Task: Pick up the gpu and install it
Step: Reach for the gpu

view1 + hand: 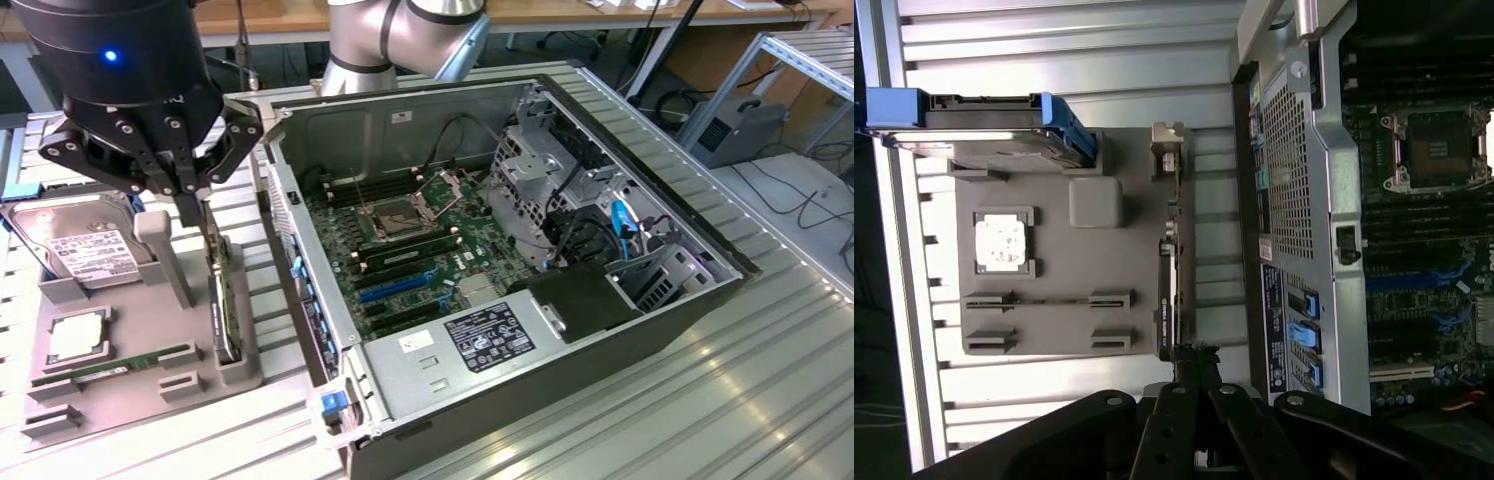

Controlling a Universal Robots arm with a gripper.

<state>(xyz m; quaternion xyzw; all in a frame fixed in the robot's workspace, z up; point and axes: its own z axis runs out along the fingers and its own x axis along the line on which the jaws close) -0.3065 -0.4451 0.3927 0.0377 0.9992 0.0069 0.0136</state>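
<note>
The gpu [224,300] is a thin dark card standing on edge in a slot of the grey holder tray [127,395], at the exterior view's left of the open computer case [667,310]. My gripper [200,215] hangs right over the card's top edge toward its near end, fingers pressed together and shut. I cannot tell whether the tips touch the card. In the wrist view the gpu [1168,290] shows edge-on, with my gripper [1192,360] at its near end. The motherboard [414,255] lies exposed inside the case, with blue expansion slots [394,290].
On the holder tray also sit a hard drive [87,255], a square processor chip [76,335] and a narrow green memory stick [114,368]. The case's drive cage [534,185] and black cables [587,235] crowd its far side. The table is ribbed metal [747,400].
</note>
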